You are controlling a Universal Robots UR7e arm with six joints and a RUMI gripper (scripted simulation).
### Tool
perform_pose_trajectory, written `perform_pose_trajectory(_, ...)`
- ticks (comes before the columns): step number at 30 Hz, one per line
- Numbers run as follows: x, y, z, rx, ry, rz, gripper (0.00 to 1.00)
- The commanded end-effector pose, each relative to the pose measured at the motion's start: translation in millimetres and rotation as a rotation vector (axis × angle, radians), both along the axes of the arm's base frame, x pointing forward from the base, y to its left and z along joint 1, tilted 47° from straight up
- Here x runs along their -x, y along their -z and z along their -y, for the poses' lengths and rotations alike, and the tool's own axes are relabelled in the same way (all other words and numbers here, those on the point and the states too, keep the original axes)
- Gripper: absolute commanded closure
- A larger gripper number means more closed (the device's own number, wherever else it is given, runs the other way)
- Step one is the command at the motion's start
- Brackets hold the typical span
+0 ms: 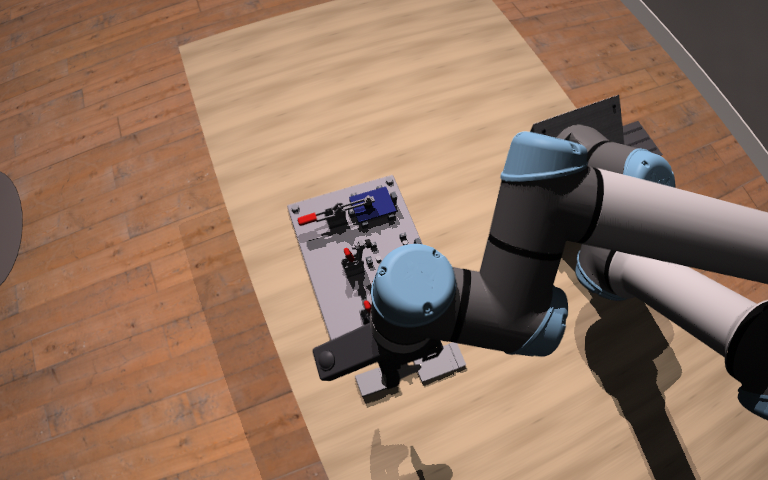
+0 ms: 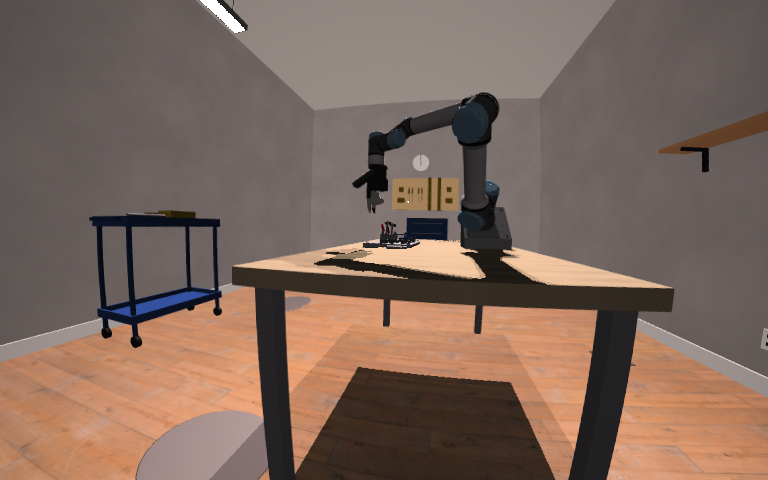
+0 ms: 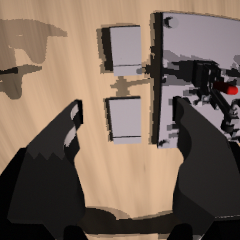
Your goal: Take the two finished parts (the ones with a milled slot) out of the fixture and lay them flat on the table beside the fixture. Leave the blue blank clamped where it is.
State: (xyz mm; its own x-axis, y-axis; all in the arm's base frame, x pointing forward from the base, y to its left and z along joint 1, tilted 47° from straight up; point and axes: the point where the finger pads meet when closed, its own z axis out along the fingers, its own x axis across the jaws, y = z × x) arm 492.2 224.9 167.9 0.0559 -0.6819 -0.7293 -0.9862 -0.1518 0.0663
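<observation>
The grey fixture plate [image 1: 353, 252] lies on the table and shows in the wrist view [image 3: 200, 65] at the right. The blue blank [image 1: 373, 205] sits clamped at the plate's far end under a toggle clamp with a red handle [image 1: 306, 218]. Two grey finished parts lie flat on the table just off the plate's near end [image 1: 376, 380] [image 1: 442, 365]. In the wrist view they lie one above the other [image 3: 125, 50] [image 3: 125, 120], left of the plate. My gripper [image 3: 127, 99] [image 2: 371, 205] hangs well above them, with its fingers apart and nothing between them.
Two more toggle clamps with red handles [image 1: 347, 252] [image 1: 367, 305] stand on the plate. The arm's base [image 2: 483, 234] is at the table's back right. A blue cart [image 2: 156, 267] stands on the floor to the left of the table.
</observation>
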Motion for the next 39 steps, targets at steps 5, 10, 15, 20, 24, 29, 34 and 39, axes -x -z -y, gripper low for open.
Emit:
perform_pose_trajectory(5,-4.1,-17.9,19.1,-0.001,-0.001,0.0,0.6)
perform_pose_trajectory(10,-5.8,-25.2,26.7,-0.001,-0.001,0.0,0.6)
perform_pose_trajectory(15,-6.4,-28.0,29.6,-0.001,-0.001,0.0,0.6)
perform_pose_trajectory(20,-6.5,-28.1,29.8,-0.001,-0.001,0.0,0.6)
perform_pose_trajectory(24,-6.5,-28.2,29.9,-0.001,-0.001,0.0,0.6)
perform_pose_trajectory(29,-6.5,-28.2,29.9,-0.001,-0.001,0.0,0.6)
perform_pose_trajectory(34,-6.5,-28.2,29.9,-0.001,-0.001,0.0,0.6)
perform_pose_trajectory(39,-6.5,-28.2,29.9,-0.001,-0.001,0.0,0.6)
